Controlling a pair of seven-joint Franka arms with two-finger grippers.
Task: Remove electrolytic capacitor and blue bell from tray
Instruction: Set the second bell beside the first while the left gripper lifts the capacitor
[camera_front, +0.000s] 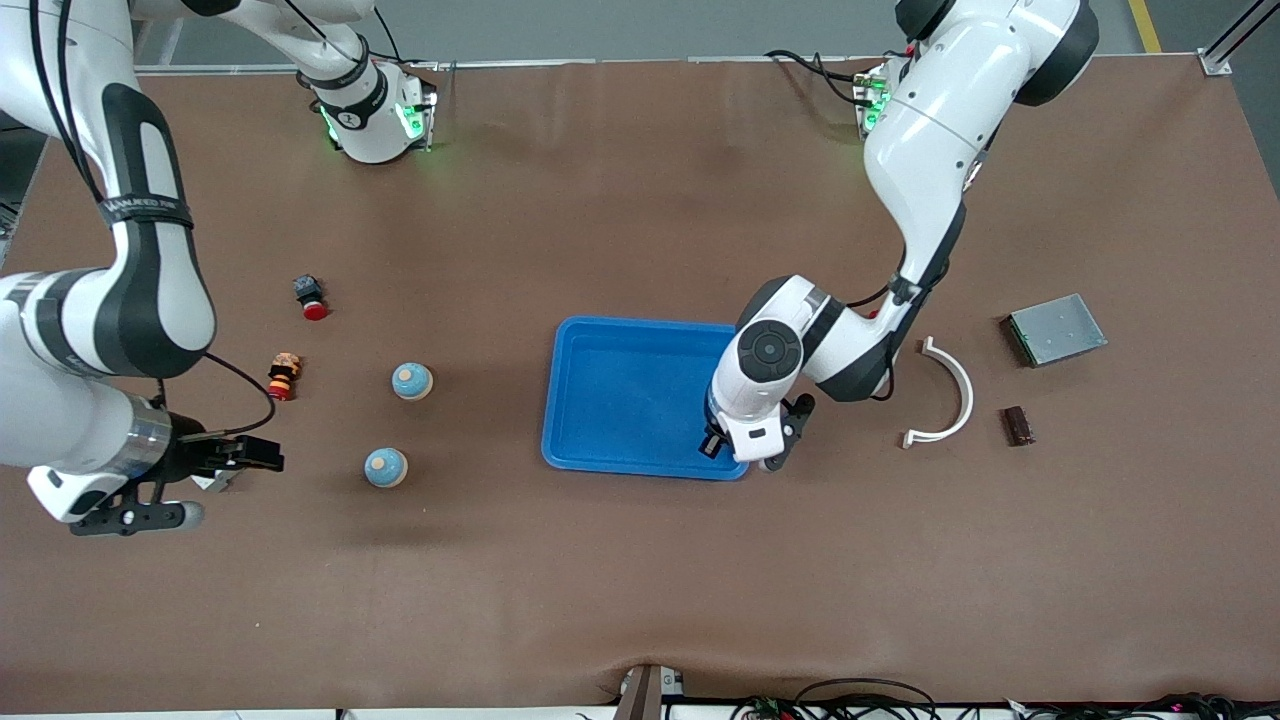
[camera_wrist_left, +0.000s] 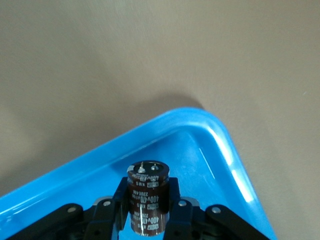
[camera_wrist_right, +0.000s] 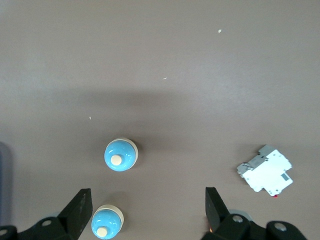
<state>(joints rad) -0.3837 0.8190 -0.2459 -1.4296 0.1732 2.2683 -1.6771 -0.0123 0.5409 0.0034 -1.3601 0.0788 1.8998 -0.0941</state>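
Capacitor (camera_wrist_left: 147, 197), dark brown cylinder with white print, is clamped upright between the left gripper (camera_wrist_left: 148, 210) fingers, over the blue tray (camera_front: 600, 395) at the tray corner nearest the front camera on the left arm's side. Tray sits mid-table, slightly toward the left arm's end. In the front view the left gripper (camera_front: 722, 440) hangs over that same tray corner, capacitor hidden by the wrist. Right gripper (camera_front: 235, 455) hovers over bare table near the right arm's end edge, fingers (camera_wrist_right: 80, 210) spread wide, holding nothing. Two blue bells with cream bases lie toward that end: one bell (camera_front: 412, 381) farther from the front camera, the other bell (camera_front: 385, 467) nearer, both well apart from the tray and both on the table. In the right wrist view the nearer bell (camera_wrist_right: 120, 154) sits clear of the fingers and the farther bell (camera_wrist_right: 106, 223) is just beside one finger, not touching. White breaker module (camera_wrist_right: 265, 168) lies on the table near the right gripper. Red-capped button switch (camera_front: 311, 297) and a small red-yellow-black part (camera_front: 284, 376) lie toward the right arm's end, farther from the camera than the gripper. Toward the left arm's end: white curved bracket (camera_front: 950, 395), small dark brown block (camera_front: 1017, 426) beside it, grey metal box (camera_front: 1056, 329) closer to that end edge.
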